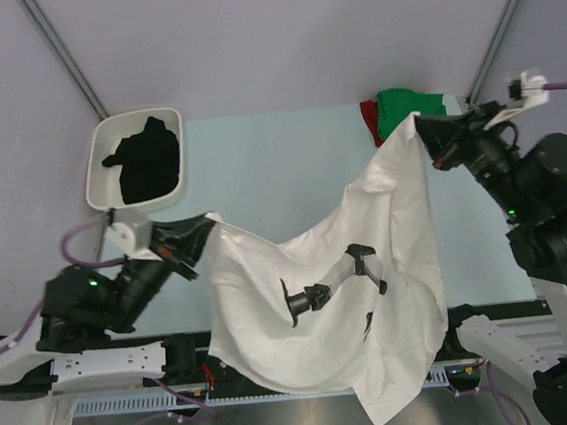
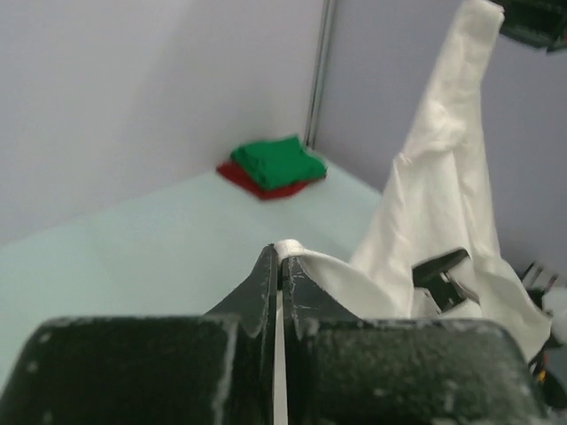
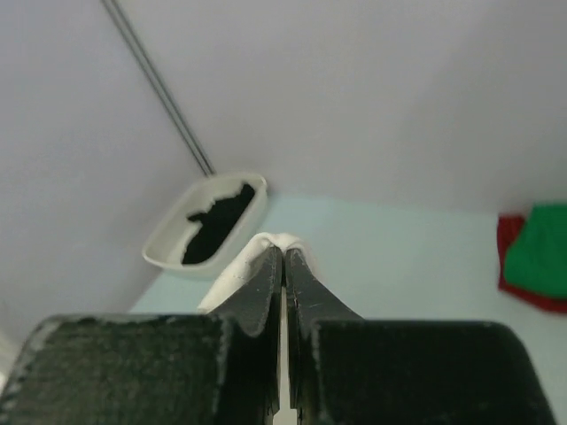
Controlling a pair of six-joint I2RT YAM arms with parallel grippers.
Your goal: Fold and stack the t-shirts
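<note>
White t-shirt spans near-left to far-right, ends pinched tight by left gripper and right gripper, hem drooping past the table's near edge.

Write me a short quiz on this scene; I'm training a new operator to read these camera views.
1. True or false: the black t-shirt lies in the white tray.
2. The green t-shirt lies: A) on the red t-shirt; B) in the tray; C) across the arms' bases.
3. Which garment are the left gripper and the right gripper both shut on?
Key: 1 true; 2 A; 3 the white t-shirt.
</note>
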